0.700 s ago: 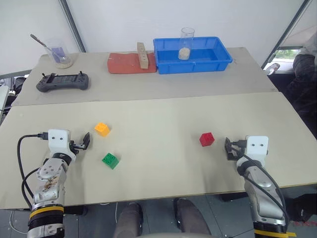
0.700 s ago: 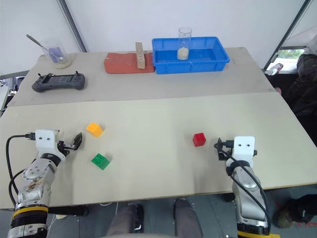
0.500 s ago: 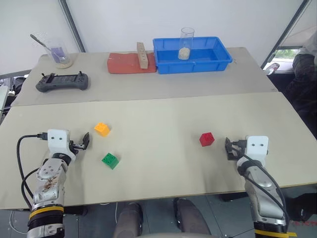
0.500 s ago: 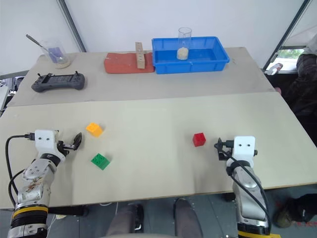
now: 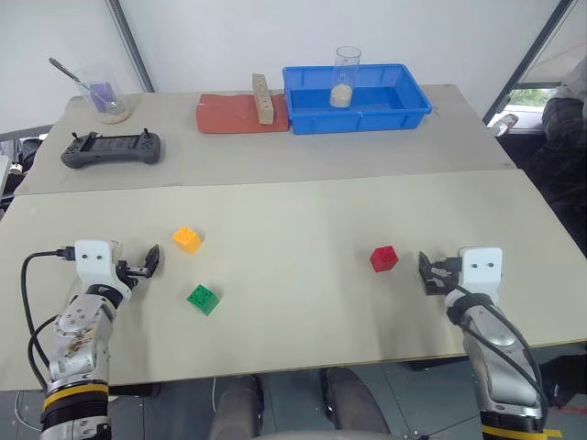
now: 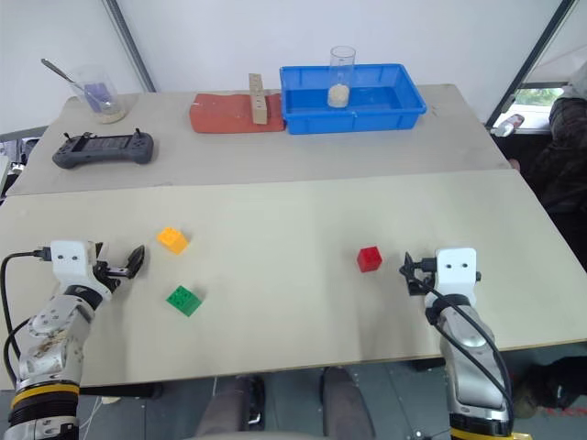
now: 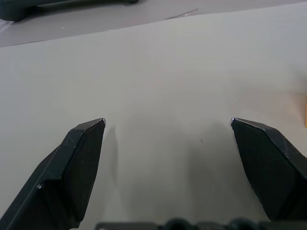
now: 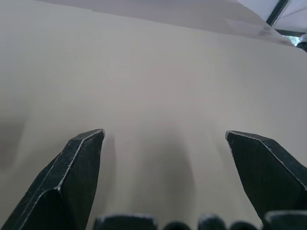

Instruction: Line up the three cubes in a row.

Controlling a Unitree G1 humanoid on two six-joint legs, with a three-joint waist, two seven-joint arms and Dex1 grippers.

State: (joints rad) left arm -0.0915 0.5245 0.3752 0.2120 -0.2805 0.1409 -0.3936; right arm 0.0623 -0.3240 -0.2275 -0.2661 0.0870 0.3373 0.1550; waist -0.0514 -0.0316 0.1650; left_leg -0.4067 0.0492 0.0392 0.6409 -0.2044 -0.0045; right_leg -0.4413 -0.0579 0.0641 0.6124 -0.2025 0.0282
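Observation:
Three studded cubes lie apart on the near table: an orange-yellow cube (image 5: 188,239) at the left, a green cube (image 5: 203,299) just in front of it, and a red cube (image 5: 383,258) well to the right. My left gripper (image 5: 149,263) hovers low to the left of the orange-yellow and green cubes, open with nothing between its fingers (image 7: 81,158). To the right of the red cube, my right gripper (image 5: 428,273) is also open and empty, and its fingers (image 8: 76,172) frame only bare tabletop.
On the far table stand a blue bin (image 5: 359,116) holding a glass beaker (image 5: 346,78), a red mat (image 5: 229,116) with a wooden block (image 5: 263,98), a game controller (image 5: 110,148) and a beaker with a spoon (image 5: 103,96). A person (image 5: 564,137) sits at the right edge.
My left hand has drifted slightly to the left, away from the orange-yellow cube. The cubes have stayed put, and my right hand has risen slightly.

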